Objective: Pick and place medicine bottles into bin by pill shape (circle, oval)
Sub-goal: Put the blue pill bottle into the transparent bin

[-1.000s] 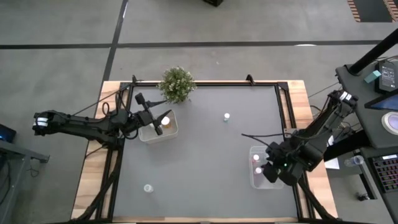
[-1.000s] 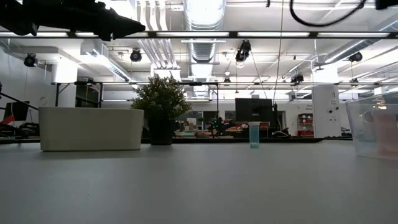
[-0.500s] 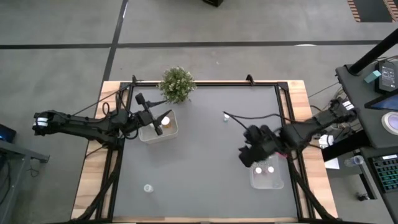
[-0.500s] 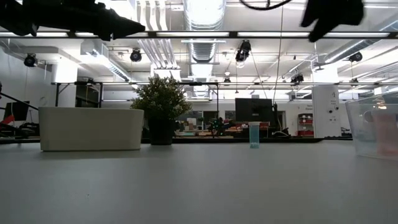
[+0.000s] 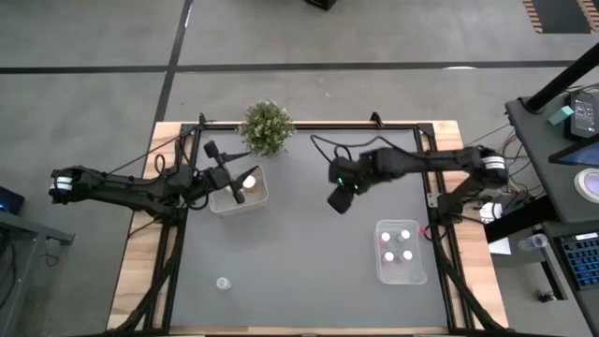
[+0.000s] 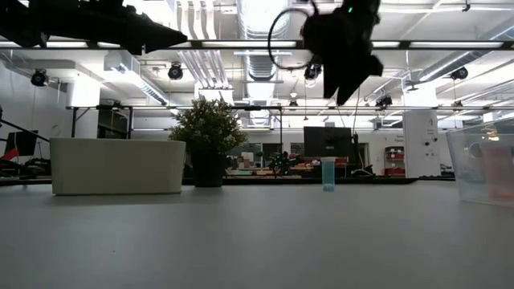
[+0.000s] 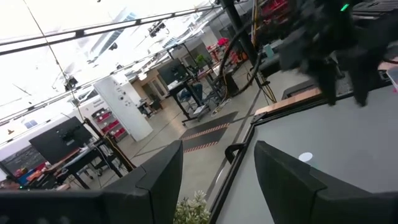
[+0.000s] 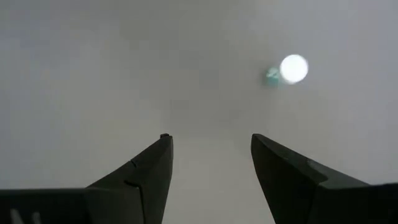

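one upright bottle (image 6: 328, 173), cap topmost

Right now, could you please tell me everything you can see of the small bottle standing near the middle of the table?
The bottle is tiny, clear and bluish-green with a white cap. It stands upright and alone on the grey table, touching nothing else. The right end effector hangs open above, close beside it, not gripping it.

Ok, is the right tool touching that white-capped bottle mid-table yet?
Apart. In the right wrist view, bare table separates the open right tool from the bottle. The low view shows it high above the bottle.
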Available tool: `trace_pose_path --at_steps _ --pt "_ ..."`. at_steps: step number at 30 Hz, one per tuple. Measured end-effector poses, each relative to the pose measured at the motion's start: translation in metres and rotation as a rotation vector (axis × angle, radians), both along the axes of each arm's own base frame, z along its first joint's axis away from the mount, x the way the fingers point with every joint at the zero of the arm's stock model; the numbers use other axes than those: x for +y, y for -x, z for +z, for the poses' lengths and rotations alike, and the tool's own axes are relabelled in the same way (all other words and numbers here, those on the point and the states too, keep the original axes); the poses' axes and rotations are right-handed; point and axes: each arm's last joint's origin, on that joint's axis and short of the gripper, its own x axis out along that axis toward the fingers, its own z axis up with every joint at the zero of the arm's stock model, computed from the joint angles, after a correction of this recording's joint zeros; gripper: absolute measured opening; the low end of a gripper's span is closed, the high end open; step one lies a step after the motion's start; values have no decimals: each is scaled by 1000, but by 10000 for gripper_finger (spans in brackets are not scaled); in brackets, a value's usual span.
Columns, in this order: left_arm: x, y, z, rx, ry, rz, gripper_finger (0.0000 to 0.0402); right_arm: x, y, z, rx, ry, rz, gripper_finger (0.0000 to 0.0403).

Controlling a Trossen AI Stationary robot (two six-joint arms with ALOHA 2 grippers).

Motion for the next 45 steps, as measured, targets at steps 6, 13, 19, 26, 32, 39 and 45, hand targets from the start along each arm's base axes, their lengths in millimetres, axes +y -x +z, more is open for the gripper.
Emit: trace_pose_path --at_steps 6,13,19,26,32,39,45 --pt "0 0 0 1 0 0 180 -45 -12 -17 64 -16 -28 205" --pt "0 0 0 1 -1 0 180 -89 -18 -37 125 -31 -53 205" --pt "0 0 0 1 -1 0 180 -112 -18 -54 180 -35 -38 205" --pt "0 0 0 2 -2 0 180 -117 -18 -59 187 -56 -33 205" --pt "0 0 0 2 -3 1 180 -117 -19 -61 184 -56 -36 205" --pt "0 0 0 2 -3 0 180 -117 -26 -78 216 -70 -34 205" --pt "0 0 0 2 -3 1 180 -111 -34 -96 266 -86 10 205"
